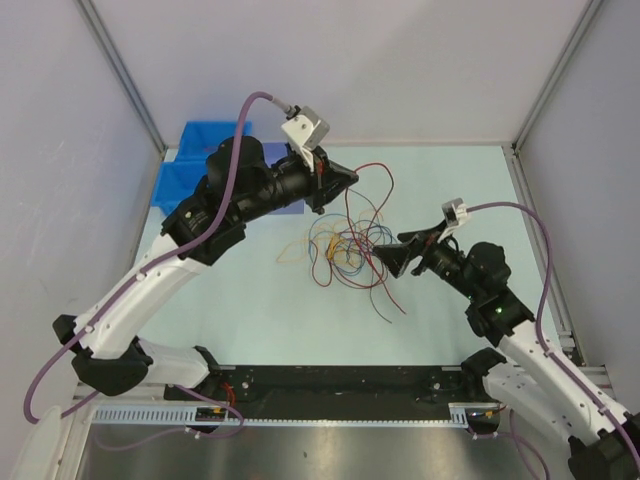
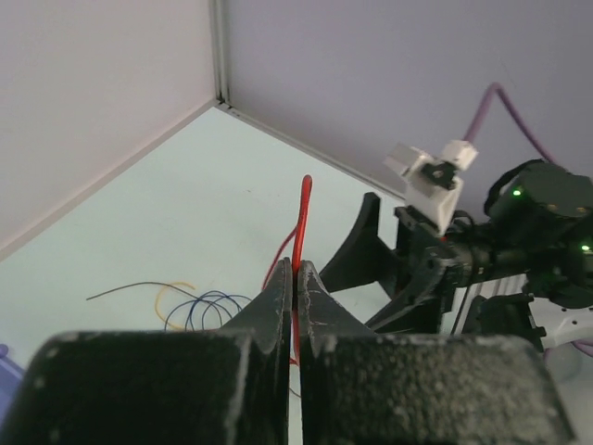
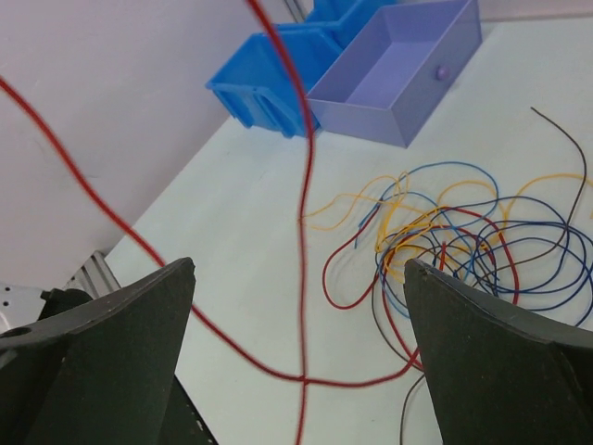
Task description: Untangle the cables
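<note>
On the bench (image 1: pixel 250 310), near its centre, the cables (image 1: pixel 345 250) lie in a loose tangle of red, orange, yellow, blue and dark strands. The left hand (image 2: pixel 296 269) is raised over the far-left side of the tangle. Its jaws are pressed together on a red cable (image 2: pixel 303 209). That cable rises out of the fingertips, arcs over and hangs down toward the pile.

The right hand (image 1: pixel 385 258) is raised above the right edge of the tangle with its jaws spread wide, holding nothing. In the right wrist view, raised red strands cross the gap between its two fingers (image 3: pixel 120 334), and the tangle lies on the bench beyond them.

Two blue bins (image 1: pixel 215 140) and a lavender tray (image 3: pixel 398 65) stand at the far-left corner of the bench, apart from the cables.
</note>
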Tool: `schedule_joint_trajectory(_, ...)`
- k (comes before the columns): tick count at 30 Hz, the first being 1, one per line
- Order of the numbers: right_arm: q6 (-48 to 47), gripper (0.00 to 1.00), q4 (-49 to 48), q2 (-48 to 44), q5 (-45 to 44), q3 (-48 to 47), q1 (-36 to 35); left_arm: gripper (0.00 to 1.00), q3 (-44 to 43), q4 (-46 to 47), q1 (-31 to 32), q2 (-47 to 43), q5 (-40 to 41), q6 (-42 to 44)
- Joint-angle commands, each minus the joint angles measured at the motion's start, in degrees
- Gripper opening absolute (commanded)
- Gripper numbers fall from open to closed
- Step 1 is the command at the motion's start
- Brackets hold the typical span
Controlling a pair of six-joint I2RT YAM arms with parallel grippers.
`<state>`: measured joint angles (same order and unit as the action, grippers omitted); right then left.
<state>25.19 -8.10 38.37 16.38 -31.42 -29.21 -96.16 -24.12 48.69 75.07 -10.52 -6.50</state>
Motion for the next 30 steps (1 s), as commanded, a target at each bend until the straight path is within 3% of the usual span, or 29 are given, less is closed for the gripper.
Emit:
schedule_joint_trajectory(1, -1.72, 1.0, -8.24, 3.9, 3.38, -3.56, -0.41, 0.0, -4.21, 2.06, -0.17, -0.1, -4.32, 0.17)
schedule_joint_trajectory(11, 7.05, 1.0, -17.46, 10.32, 15.51, -4.35, 3.62, 0.0, -4.3, 2.41, -0.17, -0.18, -8.54, 0.53)
schedule_joint_trajectory(17, 21.55, 1.0, -34.06, 15.32, 26.84, -4.18, 10.92, 0.0, -3.69, 3.29, -0.17, -0.62, -9.78, 0.53)
schedule_joint_trajectory(21, 28.59, 1.0, -46.54, 19.98, 33.96, -4.18, 11.28, 0.0, -3.86, 3.55, -0.26, -0.27, -10.3, 0.88)
schedule_joint_trajectory(30, 25.35, 1.0, -43.24, 19.03, 35.21, -4.35, 8.12, 0.0, -6.14, 3.55, -0.61, 1.83, -9.69, 1.05)
